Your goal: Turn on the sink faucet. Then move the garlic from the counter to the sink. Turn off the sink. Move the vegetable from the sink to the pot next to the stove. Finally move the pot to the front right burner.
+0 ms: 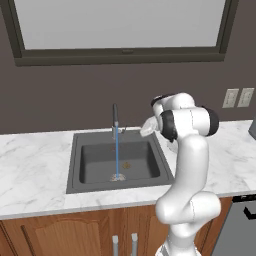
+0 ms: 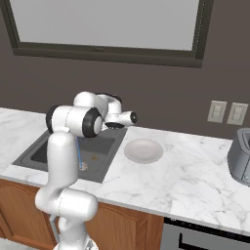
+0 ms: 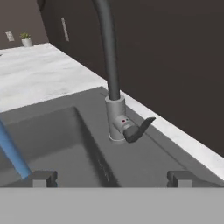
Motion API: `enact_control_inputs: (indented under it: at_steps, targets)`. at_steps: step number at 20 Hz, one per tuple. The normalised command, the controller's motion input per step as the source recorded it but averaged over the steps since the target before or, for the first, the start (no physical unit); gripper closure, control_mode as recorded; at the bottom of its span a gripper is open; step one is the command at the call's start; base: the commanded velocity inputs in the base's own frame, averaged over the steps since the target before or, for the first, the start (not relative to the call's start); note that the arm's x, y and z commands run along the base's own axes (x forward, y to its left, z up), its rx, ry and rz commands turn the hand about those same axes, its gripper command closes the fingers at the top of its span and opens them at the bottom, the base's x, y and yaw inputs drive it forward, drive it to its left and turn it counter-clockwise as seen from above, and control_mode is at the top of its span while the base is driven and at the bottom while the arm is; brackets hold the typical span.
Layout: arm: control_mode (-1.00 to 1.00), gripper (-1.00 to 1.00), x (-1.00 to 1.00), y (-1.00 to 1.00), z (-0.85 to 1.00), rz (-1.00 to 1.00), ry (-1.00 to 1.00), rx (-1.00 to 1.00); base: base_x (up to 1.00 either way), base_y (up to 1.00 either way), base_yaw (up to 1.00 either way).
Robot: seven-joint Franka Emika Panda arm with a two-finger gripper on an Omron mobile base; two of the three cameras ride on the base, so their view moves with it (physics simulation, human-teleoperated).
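As water runs: first step looks done.
Sink (image 1: 75, 165): stream (image 1: 117, 155) falls from faucet (image 1: 115, 120).
Tool (image 3: 111, 177): wide, empty, near lever (image 3: 139, 129).
Garlic: cannot tell where.
Next: reach the lever, then turn off the water.

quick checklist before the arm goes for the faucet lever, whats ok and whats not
1. Water running: ok, a blue stream falls from the sink faucet into the sink.
2. Hand open: ok, fingertips stand wide apart.
3. Hand empty: ok, nothing between the fingertips.
4. Hand clear of the faucet lever: ok, a gap shows in the hand view.
5. Garlic located: cannot tell, the counter shows a white plate but no clear garlic.
6. Basin free for a drop: not ok, a small yellow-brown item lies in it.
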Motion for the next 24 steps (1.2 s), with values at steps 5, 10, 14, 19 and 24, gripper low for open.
enact_control_inputs:
  at_steps: [5,10,14,19,24]
  targets:
    - [-1.0,-1.0,0.27,0.14,-0.13,0.05,-0.1,0.0,0.0,0.0,0.0]
    - [-1.0,-1.0,0.32,0.19,-0.11,0.04,-0.07,0.0,0.0,0.0,0.0]
    - [-1.0,-1.0,0.32,0.16,-0.16,0.05,-0.04,0.0,0.0,0.0,0.0]
    - [-1.0,-1.0,0.25,0.14,-0.12,0.06,0.0,0.0,0.0,0.0,0.0]
    - [-1.0,-1.0,0.22,0.2,-0.12,0.05,0.0,0.0,0.0,0.0,0.0]
